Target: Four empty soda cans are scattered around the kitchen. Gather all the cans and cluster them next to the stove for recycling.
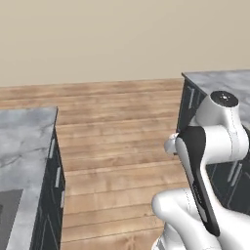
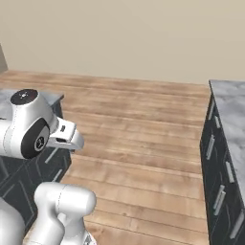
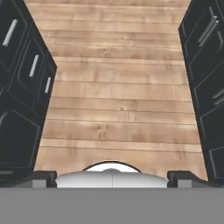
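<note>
White Franka arm w/ two-finger gripper (image 3: 112, 178) sits folded over its base in the aisle betw. two runs of dark-fronted cabinets, jaws spread wide, nothing held. The grey marble countertop (image 1: 24, 141) lies left, a second grey marble counter (image 2: 234, 115) right, bare wood-plank floor (image 3: 118, 87) ahead to the far beige wall. No soda cans or stove can be made out, so which way a can lies from the gripper can't be told; prob. the base must turn or drive first.

The white arm (image 1: 210, 146) is folded at its elbow, its pincer (image 3: 112, 177) spread wide and empty.
</note>
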